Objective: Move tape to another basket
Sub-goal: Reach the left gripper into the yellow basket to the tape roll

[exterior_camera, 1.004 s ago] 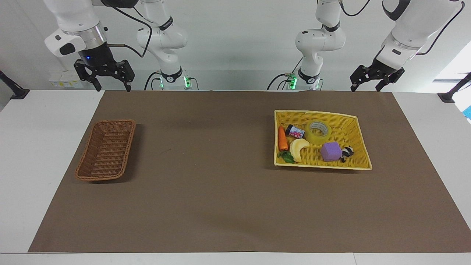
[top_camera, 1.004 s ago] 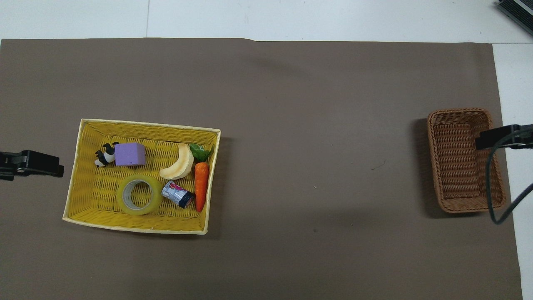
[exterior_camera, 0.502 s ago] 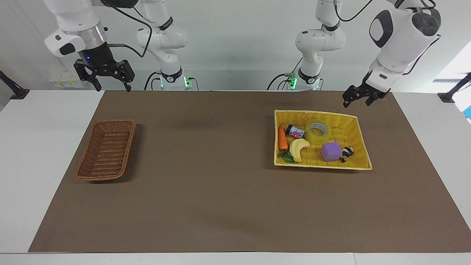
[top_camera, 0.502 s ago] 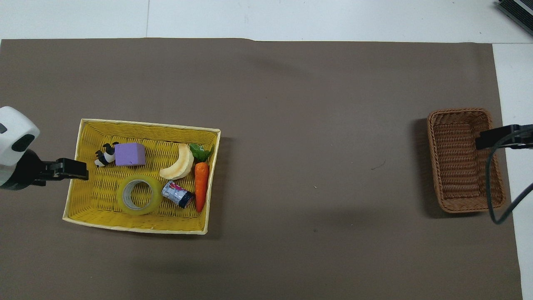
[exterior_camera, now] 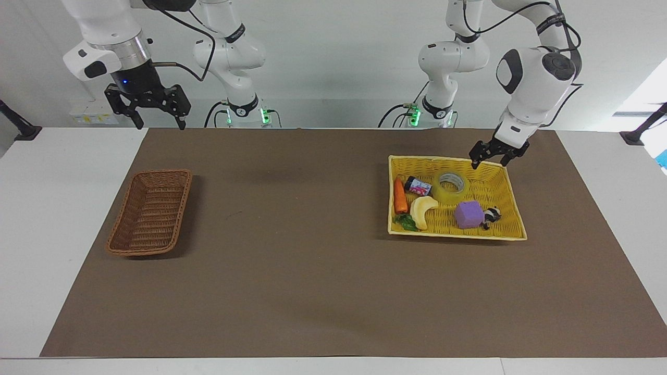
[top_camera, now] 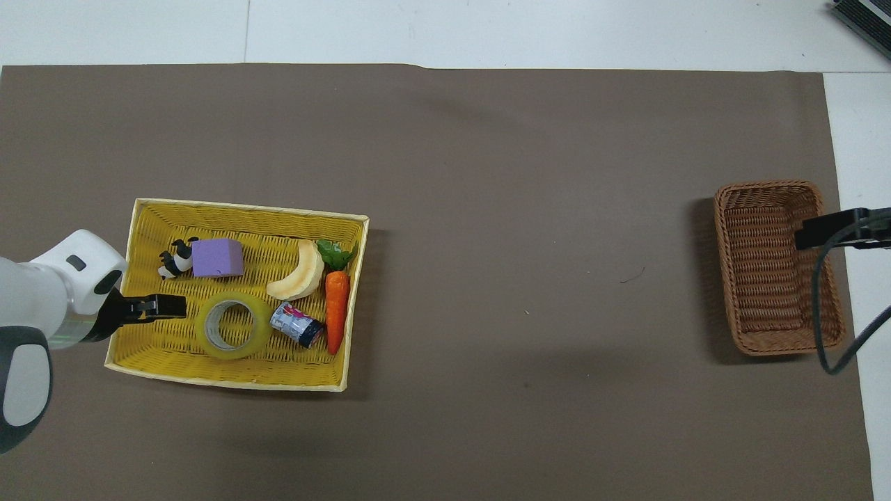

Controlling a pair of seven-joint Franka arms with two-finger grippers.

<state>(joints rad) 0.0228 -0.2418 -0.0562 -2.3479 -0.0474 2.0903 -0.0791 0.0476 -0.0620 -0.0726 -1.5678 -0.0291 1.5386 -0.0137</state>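
- The roll of yellow packing tape (exterior_camera: 451, 187) lay flat, core upward, in the yellow woven basket (exterior_camera: 513, 200), in the part of it nearer the robots.
- Just beside the tape, toward the right arm's end, lay a small printed can (exterior_camera: 418, 186) on its side, then a toy carrot (exterior_camera: 399, 196) along the basket wall.
- A pale banana (exterior_camera: 423, 211), a purple foam cube (exterior_camera: 468, 214) and a small panda figure (exterior_camera: 491, 214) lay farther from the robots than the tape, all in the same basket.
- The left gripper (exterior_camera: 492, 157) hung over the yellow basket's end on the left arm's side, close to the tape but not touching it; its fingers stood parted and held nothing.
- In the overhead view the left gripper (top_camera: 159, 307) pointed at the roll from the side of the left arm's end of the table.
- The brown wicker basket (exterior_camera: 149, 212) stood well apart at the right arm's end, with nothing in it.
- The right gripper (exterior_camera: 148, 104) waited aloft over the table edge by its base, fingers spread, holding nothing.
- Judged from this, the step in hand was the approach to the tape; no grasp had been made.
- The next move would call for lowering over the roll, one finger in the core and one outside, or straddling the roll, clear of the can.
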